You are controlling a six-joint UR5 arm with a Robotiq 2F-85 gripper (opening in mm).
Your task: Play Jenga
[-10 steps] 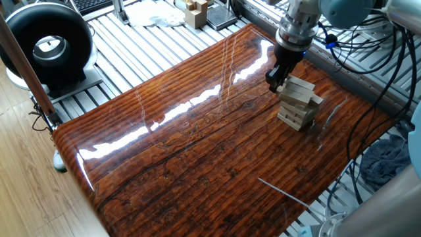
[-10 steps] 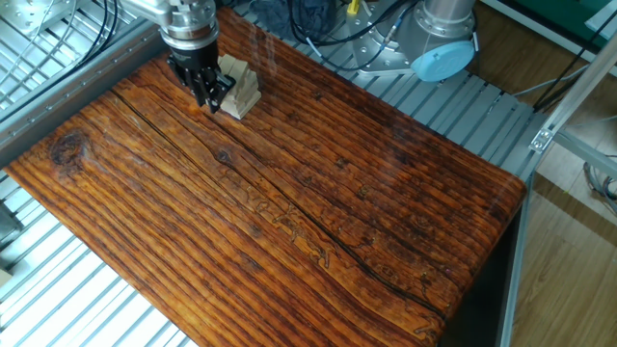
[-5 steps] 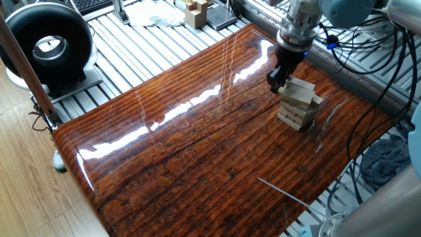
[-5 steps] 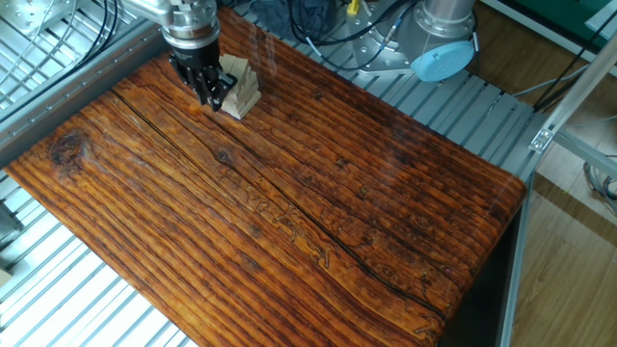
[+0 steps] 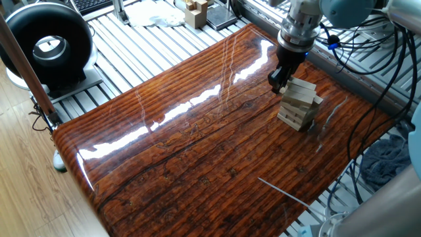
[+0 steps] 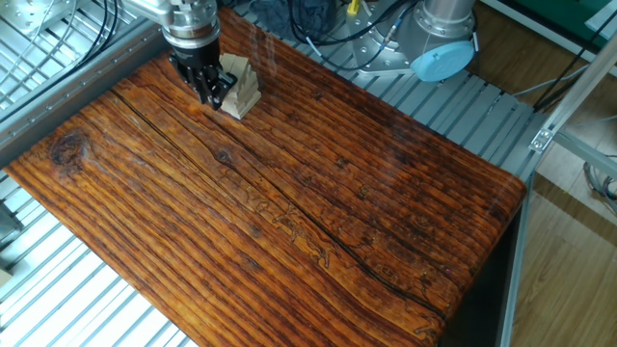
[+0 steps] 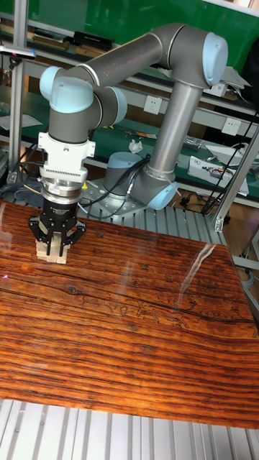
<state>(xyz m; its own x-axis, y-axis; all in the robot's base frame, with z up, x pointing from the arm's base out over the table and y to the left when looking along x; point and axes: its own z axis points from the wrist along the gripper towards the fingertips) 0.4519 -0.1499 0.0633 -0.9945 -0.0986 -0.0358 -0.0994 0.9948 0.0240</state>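
Note:
The Jenga tower [image 5: 299, 105] is a short stack of pale wooden bars near the far right edge of the glossy wooden table [image 5: 197, 145]. Its upper bars sit slightly askew. My gripper [image 5: 279, 84] points down at the tower's top layer on the left side, and its dark fingers are closed on the end of a pale bar there. In the other fixed view the gripper [image 6: 210, 94] stands against the tower [image 6: 241, 92] at the table's far left corner. In the tall view the gripper [image 7: 56, 243] covers the top of the tower [image 7: 52, 254].
A thin white cable tie sticks out from the arm over the table's front right edge. Off the table are a black round device [image 5: 49, 46], tan boxy wooden pieces [image 5: 195, 12] and cables [image 5: 368, 59]. The arm's base [image 6: 439, 48] stands behind the table.
The gripper has edged slightly towards the tower's top. The tower itself has not visibly shifted.

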